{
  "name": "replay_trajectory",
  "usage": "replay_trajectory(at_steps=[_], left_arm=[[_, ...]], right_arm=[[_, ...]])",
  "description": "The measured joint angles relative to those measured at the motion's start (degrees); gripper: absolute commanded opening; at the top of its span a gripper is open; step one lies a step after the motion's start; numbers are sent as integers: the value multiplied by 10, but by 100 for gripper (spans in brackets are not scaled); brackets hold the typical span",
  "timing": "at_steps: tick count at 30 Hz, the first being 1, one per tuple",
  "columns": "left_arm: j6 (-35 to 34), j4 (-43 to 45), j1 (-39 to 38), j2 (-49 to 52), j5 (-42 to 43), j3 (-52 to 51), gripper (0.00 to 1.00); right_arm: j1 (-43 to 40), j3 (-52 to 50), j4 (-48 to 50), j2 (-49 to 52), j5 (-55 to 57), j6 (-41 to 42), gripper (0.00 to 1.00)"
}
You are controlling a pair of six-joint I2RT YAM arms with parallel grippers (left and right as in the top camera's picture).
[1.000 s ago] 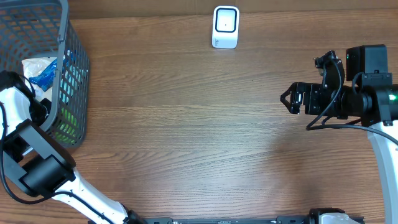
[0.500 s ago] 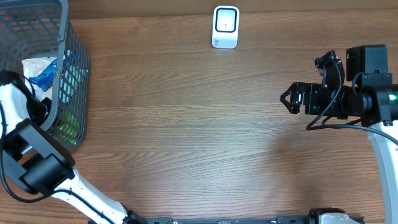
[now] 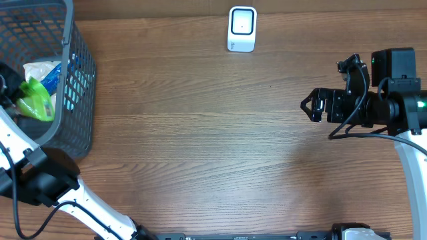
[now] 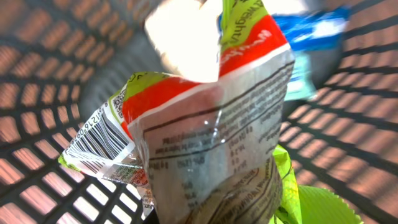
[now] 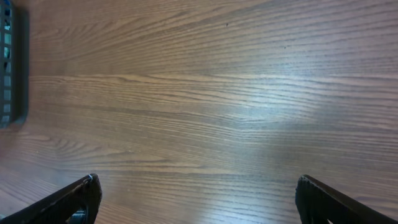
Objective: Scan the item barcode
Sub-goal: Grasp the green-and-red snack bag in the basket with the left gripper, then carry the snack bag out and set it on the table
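**Change since the earlier frames.** The left arm has lifted inside the basket (image 3: 81,80). The green packet (image 3: 37,99) now shows above the other contents near the basket's right side; a second ago it lay low, glimpsed only through the mesh. The right arm, the scanner (image 3: 241,29) and the basket have not moved.

**Grippers.** The left gripper (image 3: 19,99) is clenched on the green packet. Its fingers cannot be made out in either view, as the packet fills the left wrist camera. The right gripper (image 5: 196,199) stands released, its fingers wide apart over bare bench (image 3: 200,133) near the right edge, holding nothing.

**Materials and shapes.**
- The packet is glossy crinkled film in lime green with a red band and a clear window.
- Small print on the packet is blurred.
- A barcode (image 4: 102,134) sits on the packet's lower left flap, tilted.
- The basket is dark grey open mesh with a solid rim, at the bench's far left corner.
- The scanner is a small white rounded block, upright at the middle of the far edge.
- The bench is brown wood grain with a slight sheen.

**Hidden or unclear.**
- The basket's left part is cut off by the overhead frame.
- A white packet (image 3: 40,69) and a blue wrapper (image 3: 52,81) lie behind the green one, partly covered.
- Both are blurred in the wrist view.
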Motion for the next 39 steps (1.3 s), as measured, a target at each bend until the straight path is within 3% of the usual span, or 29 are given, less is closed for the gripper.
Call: replay_trajectory(at_steps=[8,17,24,39], left_arm=[[49,-21,-68,-52,42,136,4],[78,-43,-259,-156,66,167,4],[86,-41,-380,-127,28,68,4],[67,2,-515,73,7,-129,4]], right_arm=[[0,0,6,0,-2,0,100],[0,0,16,0,-5,0,100],[0,0,15,0,-9,0,100],[0,0,13,0,-9,0,100]])
